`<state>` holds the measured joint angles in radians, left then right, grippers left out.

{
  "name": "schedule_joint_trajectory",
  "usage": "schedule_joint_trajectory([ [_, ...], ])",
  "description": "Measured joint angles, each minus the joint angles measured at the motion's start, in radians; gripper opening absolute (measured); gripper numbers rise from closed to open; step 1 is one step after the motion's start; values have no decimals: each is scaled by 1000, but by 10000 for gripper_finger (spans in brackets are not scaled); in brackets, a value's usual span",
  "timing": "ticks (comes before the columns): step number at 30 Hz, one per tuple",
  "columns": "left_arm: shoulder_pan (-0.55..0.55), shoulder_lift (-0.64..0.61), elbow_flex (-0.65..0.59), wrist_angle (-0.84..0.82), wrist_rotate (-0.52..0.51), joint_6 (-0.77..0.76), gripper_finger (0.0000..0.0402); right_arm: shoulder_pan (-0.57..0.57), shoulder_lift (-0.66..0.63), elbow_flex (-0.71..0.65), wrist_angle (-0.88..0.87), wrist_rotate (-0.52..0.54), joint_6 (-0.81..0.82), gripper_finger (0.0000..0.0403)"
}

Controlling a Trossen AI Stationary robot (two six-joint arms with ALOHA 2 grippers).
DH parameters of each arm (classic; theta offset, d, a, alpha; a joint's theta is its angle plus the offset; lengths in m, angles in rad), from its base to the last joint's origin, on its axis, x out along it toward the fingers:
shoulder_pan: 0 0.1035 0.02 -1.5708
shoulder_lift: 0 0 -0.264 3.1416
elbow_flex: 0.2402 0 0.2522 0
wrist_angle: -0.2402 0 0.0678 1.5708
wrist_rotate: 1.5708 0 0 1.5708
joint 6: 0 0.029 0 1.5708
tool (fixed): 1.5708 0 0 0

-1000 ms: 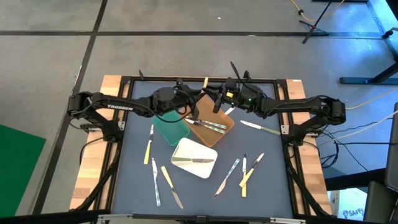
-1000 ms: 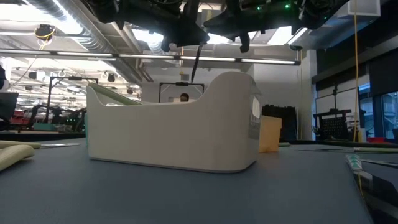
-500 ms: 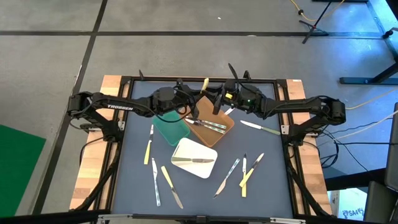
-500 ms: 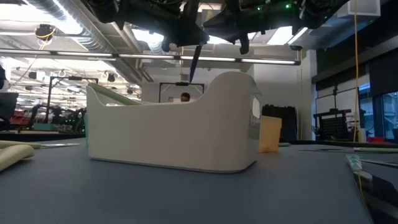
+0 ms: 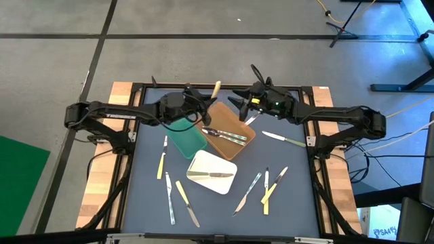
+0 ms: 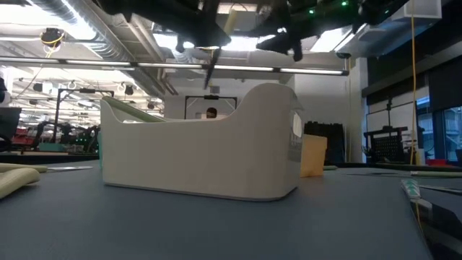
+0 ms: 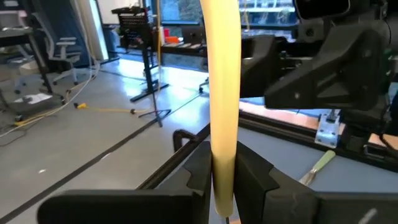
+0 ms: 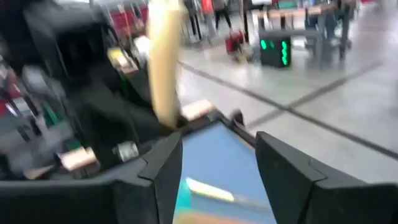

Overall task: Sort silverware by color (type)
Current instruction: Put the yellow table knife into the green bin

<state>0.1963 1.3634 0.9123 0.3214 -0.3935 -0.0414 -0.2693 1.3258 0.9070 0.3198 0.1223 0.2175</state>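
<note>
My left gripper (image 5: 205, 101) is shut on a pale yellow piece of silverware (image 5: 217, 87), high above the far ends of the green tray (image 5: 186, 140) and the brown tray (image 5: 237, 126). Its handle (image 7: 221, 74) stands up and its dark metal end (image 6: 210, 72) hangs below. My right gripper (image 5: 237, 103) hovers just to its right, open and holding nothing, with the yellow handle (image 8: 163, 62) in front of it. Silvery pieces (image 5: 227, 135) lie in the brown tray, and one (image 5: 217, 175) lies in the white tray (image 5: 203, 163). My left gripper pinches the yellow handle low down (image 7: 222, 158) between its two fingers (image 7: 200, 171). The fingers lie about level, coming from the table's left side, across the handle. The piece stands nearly upright, handle up and metal end down, lifted clear of the trays.
Loose silverware lies on the grey mat: yellow and silvery pieces near left (image 5: 161, 166) (image 5: 182, 192), more near right (image 5: 247, 193) (image 5: 268, 195), and a green-handled knife (image 5: 285, 140) at the right. A black frame (image 5: 217, 86) borders the table.
My right gripper has opened, let go of the yellow piece and drawn back toward the table's right edge. My left gripper, still shut on the piece, has pulled it a little toward the left and up; the piece stays upright.
</note>
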Motion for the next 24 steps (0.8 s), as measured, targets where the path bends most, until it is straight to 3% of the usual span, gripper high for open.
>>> schedule_joint_trajectory([
  [8, 0, -196, 0, -232, -9, -51, 39, -48, -119, 0, -221, 0, -17, 195],
  [16, -24, -376, -15, -538, -55, -330, 37, -67, -153, 0, -306, 8, -17, 195],
  [24, -129, -369, -220, -480, -249, -658, 37, -65, -148, 0, -303, 8, -18, 195],
])
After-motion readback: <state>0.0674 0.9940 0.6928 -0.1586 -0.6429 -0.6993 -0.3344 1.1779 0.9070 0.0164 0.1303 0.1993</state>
